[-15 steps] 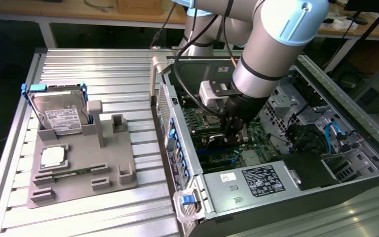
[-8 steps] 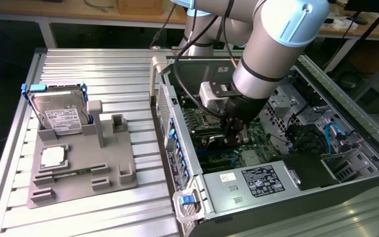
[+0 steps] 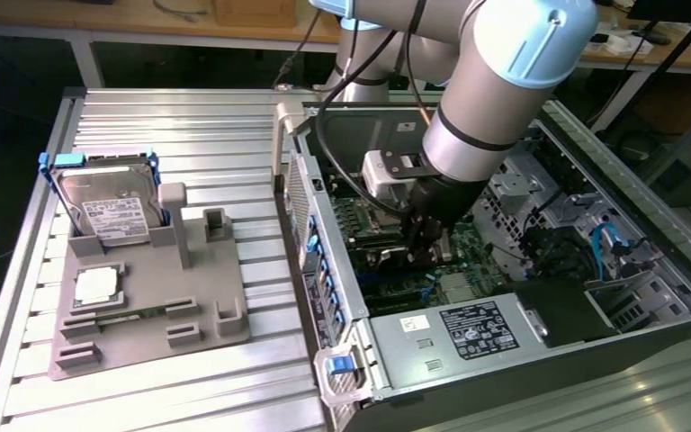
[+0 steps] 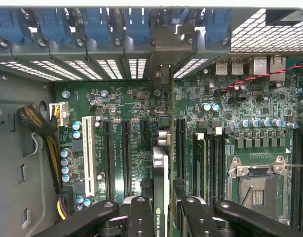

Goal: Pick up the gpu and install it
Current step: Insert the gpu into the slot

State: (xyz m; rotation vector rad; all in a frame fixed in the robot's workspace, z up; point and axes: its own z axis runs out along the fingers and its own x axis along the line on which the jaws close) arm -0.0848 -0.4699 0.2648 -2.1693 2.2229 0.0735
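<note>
Install step in hand: gpu hanging over the motherboard

Inside the open case (image 3: 321, 270), over the motherboard (image 4: 127, 106), the pincer (image 4: 164, 206) is clenched on the gpu (image 4: 160, 170), edge-on near a long black slot (image 4: 180, 148). Seating probably needs dead-square alignment. The card's contact edge is hidden, so can't tell if it's touching.

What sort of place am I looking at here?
Probably a robotics lab set up for computer assembly: an open computer case on a slotted metal table, and a robot arm whose claw holds the gpu inside it.
</note>
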